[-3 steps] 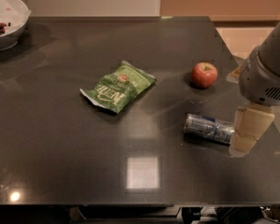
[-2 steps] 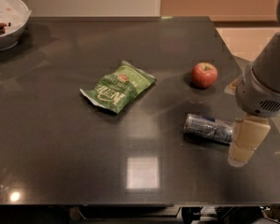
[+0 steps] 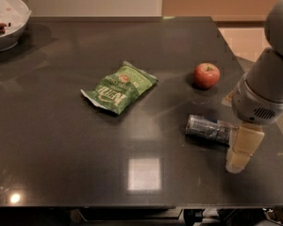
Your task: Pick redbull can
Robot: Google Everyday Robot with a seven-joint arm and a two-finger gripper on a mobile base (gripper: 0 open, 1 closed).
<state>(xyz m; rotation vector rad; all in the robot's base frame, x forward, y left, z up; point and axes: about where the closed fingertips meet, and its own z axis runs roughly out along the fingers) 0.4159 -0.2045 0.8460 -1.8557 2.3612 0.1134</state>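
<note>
Black tabletop (image 3: 61,140): glossy, with a square of light reflected near the front; tan wall behind it.
Other stuff: green chip bag (image 3: 120,87) mid-table, red apple (image 3: 207,75) to the right, white bowl (image 3: 7,18) in the far left corner.
Redbull can (image 3: 210,127): on its side, just in front of the apple.
My gripper (image 3: 238,157): low at the can's right end. It's set wide open; honestly can't tell if it's touching.

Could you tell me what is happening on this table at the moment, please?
A one-armed robot is going for the can, which lies on its side on the dark table. The gripper hangs at the end of the can nearest the table's edge, and the can is not yet lifted. A green chip bag lies mid-table, an apple sits beyond the can, and a white bowl stands in the far corner.
</note>
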